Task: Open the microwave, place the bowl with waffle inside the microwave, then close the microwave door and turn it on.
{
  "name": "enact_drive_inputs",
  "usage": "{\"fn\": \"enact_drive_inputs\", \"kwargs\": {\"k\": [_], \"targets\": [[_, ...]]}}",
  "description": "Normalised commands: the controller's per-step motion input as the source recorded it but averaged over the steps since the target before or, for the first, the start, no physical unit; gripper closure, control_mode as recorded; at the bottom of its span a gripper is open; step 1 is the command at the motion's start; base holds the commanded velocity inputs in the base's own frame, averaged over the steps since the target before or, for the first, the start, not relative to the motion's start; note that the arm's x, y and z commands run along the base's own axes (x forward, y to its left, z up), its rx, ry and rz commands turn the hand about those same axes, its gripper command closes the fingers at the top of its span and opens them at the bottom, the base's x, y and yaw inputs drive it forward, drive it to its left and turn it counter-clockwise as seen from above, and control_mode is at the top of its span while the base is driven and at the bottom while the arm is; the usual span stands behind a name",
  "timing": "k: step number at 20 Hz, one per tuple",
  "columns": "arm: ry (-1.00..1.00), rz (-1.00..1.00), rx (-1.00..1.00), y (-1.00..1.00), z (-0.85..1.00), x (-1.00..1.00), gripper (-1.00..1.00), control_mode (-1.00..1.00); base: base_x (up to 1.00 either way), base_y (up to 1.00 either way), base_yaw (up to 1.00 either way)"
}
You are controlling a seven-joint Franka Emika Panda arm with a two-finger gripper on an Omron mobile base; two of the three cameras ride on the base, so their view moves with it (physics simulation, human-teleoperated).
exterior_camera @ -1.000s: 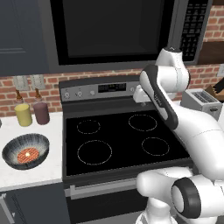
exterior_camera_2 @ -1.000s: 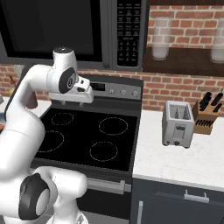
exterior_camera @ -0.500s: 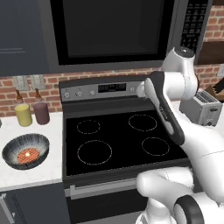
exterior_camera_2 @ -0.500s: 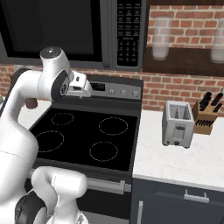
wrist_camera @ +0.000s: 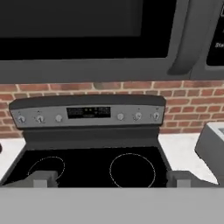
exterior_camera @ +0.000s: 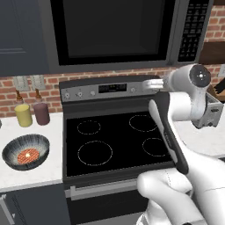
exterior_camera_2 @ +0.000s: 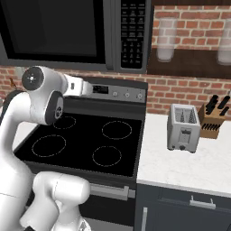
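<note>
Microwave door [exterior_camera: 115, 33] shut, nothing done yet; fingers [wrist_camera: 43, 177] spread wide and empty, bowl [exterior_camera: 25, 152] with waffle [exterior_camera: 27, 155] waiting left of the stove [exterior_camera: 116, 140].

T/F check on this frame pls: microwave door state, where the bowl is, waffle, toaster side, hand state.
1. The microwave door is shut. True.
2. The bowl sits on the stove. False: it rests on the counter left of the stove.
3. The waffle lies in the bowl. True.
4. The toaster stands left of the stove. False: it stands on the right counter.
5. The hand grips the door handle. False: it is open, holding nothing.
</note>
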Motion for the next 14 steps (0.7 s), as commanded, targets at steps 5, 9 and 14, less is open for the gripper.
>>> {"fn": "enact_drive_inputs", "kwargs": {"k": [5,9,14], "targets": [[-0.44,-0.06,0.0,0.0,0.05,-0.15,-1.0,-1.0,0.0,0.0,0.0],[-0.24,-0.05,0.0,0.0,0.0,0.0,-1.0,-1.0,0.0,0.0,0.0],[-0.14,-0.04,0.01,-0.01,0.0,0.0,-1.0,-1.0,0.0,0.0,0.0]]}}
